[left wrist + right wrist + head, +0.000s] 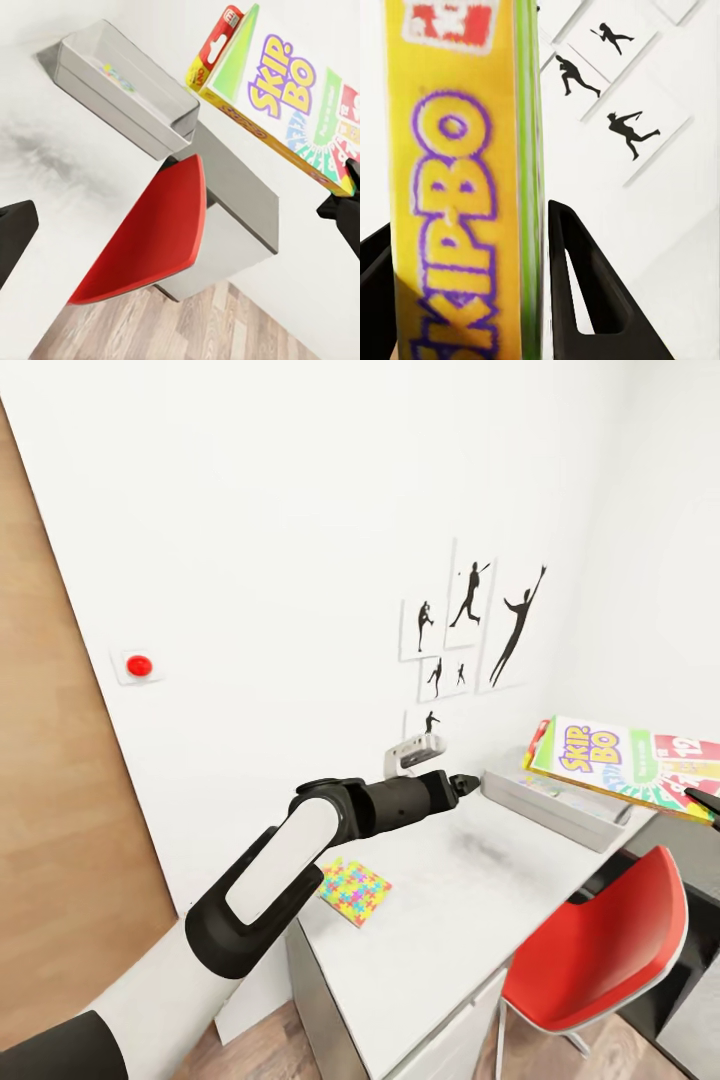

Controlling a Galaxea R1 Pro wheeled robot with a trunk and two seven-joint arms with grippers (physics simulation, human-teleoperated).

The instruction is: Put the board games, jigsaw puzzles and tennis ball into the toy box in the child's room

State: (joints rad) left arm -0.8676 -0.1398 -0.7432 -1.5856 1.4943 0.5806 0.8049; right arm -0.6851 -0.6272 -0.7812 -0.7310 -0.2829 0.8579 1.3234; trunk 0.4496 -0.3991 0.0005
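A yellow-green Skip-Bo board game (pixel 615 758) hangs tilted over the far end of the light grey toy box (pixel 600 828), which stands on the table (pixel 450 920). My right gripper (pixel 472 300) is shut on this game (pixel 457 225), one finger (pixel 585 300) at each face; its tip (pixel 705 798) shows at the game's right edge. Something colourful lies inside the toy box (pixel 161 124). One jigsaw puzzle (pixel 355 891) lies flat near the table's left end. My left gripper (pixel 465 783) hovers open and empty over the table, short of the box. The tennis ball is out of view.
A red chair (pixel 600 940) stands at the table's front edge, below the toy box. White walls close in behind and to the right, with black sports silhouette pictures (pixel 470 630). A wooden door (pixel 50 780) is at the left. Wood-plank floor (pixel 187 330) lies below.
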